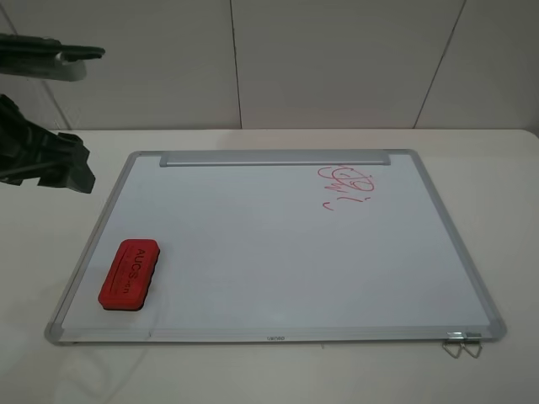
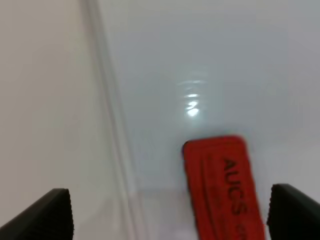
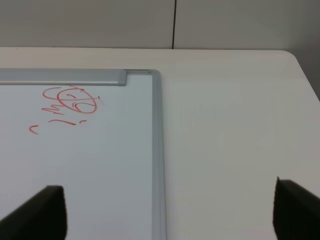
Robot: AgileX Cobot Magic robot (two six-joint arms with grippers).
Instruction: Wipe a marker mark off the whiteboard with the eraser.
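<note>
The red eraser (image 1: 129, 274) lies flat on the whiteboard (image 1: 278, 252) near its front left corner, lettering up. In the left wrist view the eraser (image 2: 222, 187) sits between and beyond the two dark fingertips of my left gripper (image 2: 175, 214), which is open and apart from it. My left arm (image 1: 46, 156) hovers off the board's left edge. My right gripper (image 3: 165, 215) is open over the board's right frame and holds nothing. The angular, boxy marker mark shows in no view.
A curly red scribble with short dashes (image 1: 347, 187) sits at the board's back right, below the silver tray strip (image 1: 275, 158), and appears in the right wrist view (image 3: 70, 102). Wire hooks (image 1: 461, 343) hang at the front right corner. The white table (image 1: 514, 219) surrounds the board.
</note>
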